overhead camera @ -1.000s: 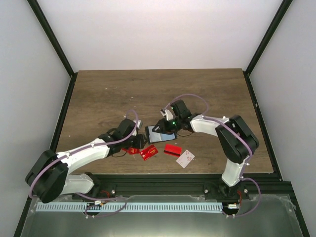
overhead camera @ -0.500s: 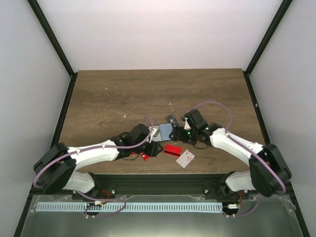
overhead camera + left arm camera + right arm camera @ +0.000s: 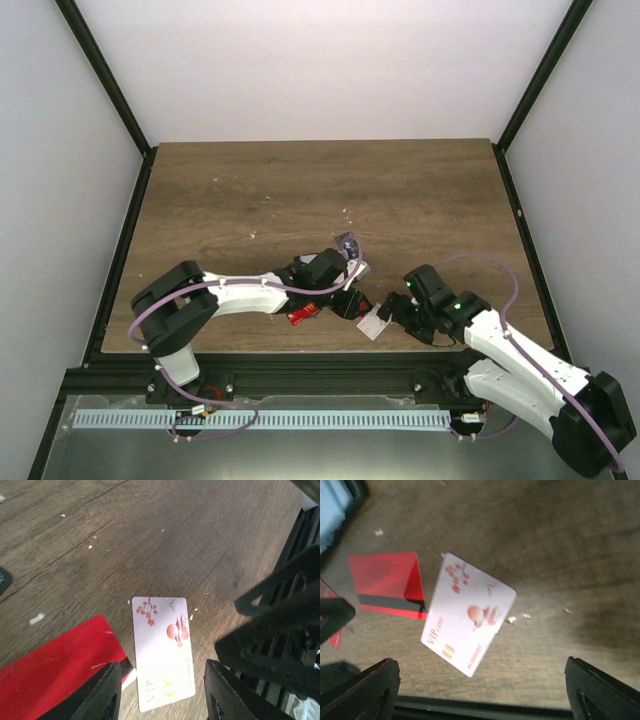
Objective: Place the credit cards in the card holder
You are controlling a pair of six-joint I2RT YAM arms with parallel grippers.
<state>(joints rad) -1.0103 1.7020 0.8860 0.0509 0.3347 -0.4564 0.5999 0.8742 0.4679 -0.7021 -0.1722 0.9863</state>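
Observation:
A white VIP credit card (image 3: 375,322) (image 3: 162,655) (image 3: 467,612) lies flat near the table's front edge. To its left lies a red card with a dark stripe (image 3: 385,582) (image 3: 50,675). Another red card (image 3: 300,316) lies further left. My left gripper (image 3: 347,303) (image 3: 165,690) hovers over the striped card and the white one, open, nothing between its fingers. My right gripper (image 3: 393,312) (image 3: 480,695) stands wide open just right of the white card. Of the card holder (image 3: 330,505) only a black-rimmed pale blue corner shows, by the left arm.
The black frame rail (image 3: 480,712) (image 3: 300,555) runs right along the near edge, close to both grippers. Small white crumbs (image 3: 347,211) dot the brown wooden table (image 3: 300,180). Pale walls enclose the sides and back.
My right gripper opened wide and drew back from mid-table to the near right. The left arm reached rightward until its gripper came over the striped red card and the white card.

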